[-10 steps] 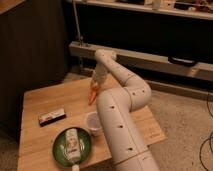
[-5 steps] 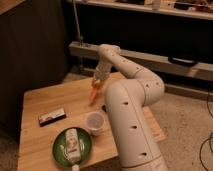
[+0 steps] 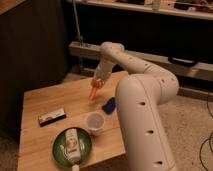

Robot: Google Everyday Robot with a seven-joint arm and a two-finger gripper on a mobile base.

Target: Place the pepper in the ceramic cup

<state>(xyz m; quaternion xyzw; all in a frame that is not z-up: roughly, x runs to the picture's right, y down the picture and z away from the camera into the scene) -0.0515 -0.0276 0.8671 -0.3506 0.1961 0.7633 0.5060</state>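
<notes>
Swinging off to the right since a second ago, the thick white arm link has uncovered a blue sponge-like block (image 3: 108, 105) that it hid before. The pepper has been lifted. The claw (image 3: 98, 82) hangs over the far middle of the pale wooden tabletop (image 3: 40, 100), closed tight on the top end of the slim orange tapered pepper (image 3: 93, 92), which points tip down and slightly left, clear of the wood. The small round whitish ceramic cup (image 3: 94, 123) stands nearer the camera, apart from the pepper and empty. The blue block lies just right of the cup. A round green plate (image 3: 58, 152) at the front edge carries a white bottle (image 3: 73, 144) on its side, and a small dark flat box (image 3: 52, 116) rests to the left.
</notes>
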